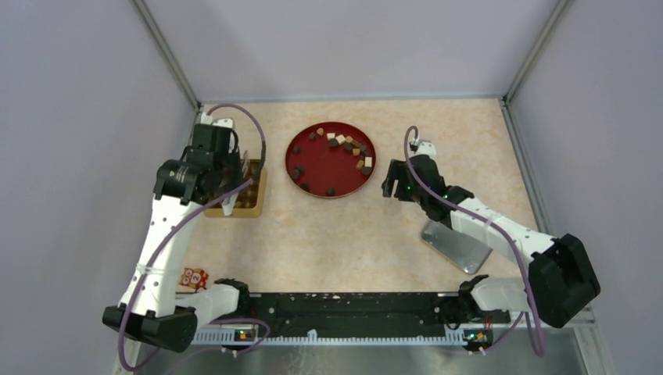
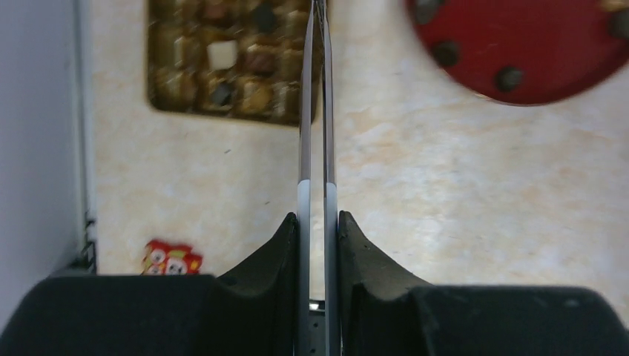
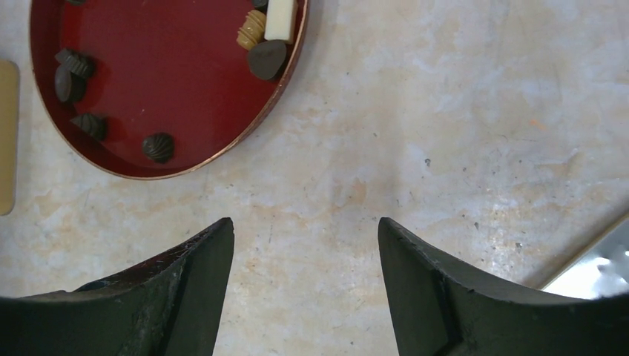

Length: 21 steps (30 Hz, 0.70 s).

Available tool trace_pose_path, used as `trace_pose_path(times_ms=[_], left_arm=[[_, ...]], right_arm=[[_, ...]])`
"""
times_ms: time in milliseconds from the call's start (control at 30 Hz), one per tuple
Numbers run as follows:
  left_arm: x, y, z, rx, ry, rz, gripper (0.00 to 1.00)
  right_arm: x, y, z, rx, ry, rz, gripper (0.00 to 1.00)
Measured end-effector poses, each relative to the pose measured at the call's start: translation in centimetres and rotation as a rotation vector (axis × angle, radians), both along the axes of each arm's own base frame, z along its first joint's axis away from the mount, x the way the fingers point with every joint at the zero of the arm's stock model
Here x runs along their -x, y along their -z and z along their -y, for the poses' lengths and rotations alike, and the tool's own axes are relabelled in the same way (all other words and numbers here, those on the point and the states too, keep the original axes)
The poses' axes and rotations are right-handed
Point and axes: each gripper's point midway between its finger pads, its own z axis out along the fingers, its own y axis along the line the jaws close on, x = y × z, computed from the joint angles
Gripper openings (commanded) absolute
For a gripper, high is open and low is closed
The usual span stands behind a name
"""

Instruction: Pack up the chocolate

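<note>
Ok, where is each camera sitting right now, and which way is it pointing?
Top external: fixed above and behind the bases, looking down on the table; left arm and right arm show, left gripper over the gold box, right gripper beside the red tray.
Left wrist: looks along the tweezers toward the gold box; its fingers clamp them.
Right wrist: looks down on table and tray edge; its open fingers show.
Shared: all three show the red tray of chocolates.

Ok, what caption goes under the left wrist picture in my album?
Left gripper pinches tweezers whose tips reach the gold box; chocolate sits on the red plate.
</note>
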Motion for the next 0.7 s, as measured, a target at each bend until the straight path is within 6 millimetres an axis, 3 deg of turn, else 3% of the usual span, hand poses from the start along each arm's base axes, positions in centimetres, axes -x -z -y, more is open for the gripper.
trace_pose_path(times_ms=[200, 300, 400, 567, 700], left_arm=[[-1.6, -2.1, 7.6, 0.232, 0.306, 0.135, 0.08], [-1.6, -2.3, 13.0, 0.293, 0.489, 0.17, 0.09], [-1.4, -1.8, 18.9, 0.342, 0.659, 0.182, 0.07], [-0.9, 3.1, 27.3, 0.375, 0.839, 0.13, 0.05], [-0.8, 7.6, 31.5, 0.361, 0.896, 0.089, 0.05]], right_arm=[[-0.5, -1.4, 1.9, 0.081, 0.077, 0.032, 0.75], [-0.7, -3.1, 3.8, 0.104, 0.143, 0.068, 0.74], [-1.0, -4.5, 7.4, 0.084, 0.253, 0.075, 0.74], [-1.3, -4.6, 17.5, 0.04, 0.556, 0.028, 0.73], [0.0, -3.7, 19.9, 0.024, 0.619, -0.019, 0.71]])
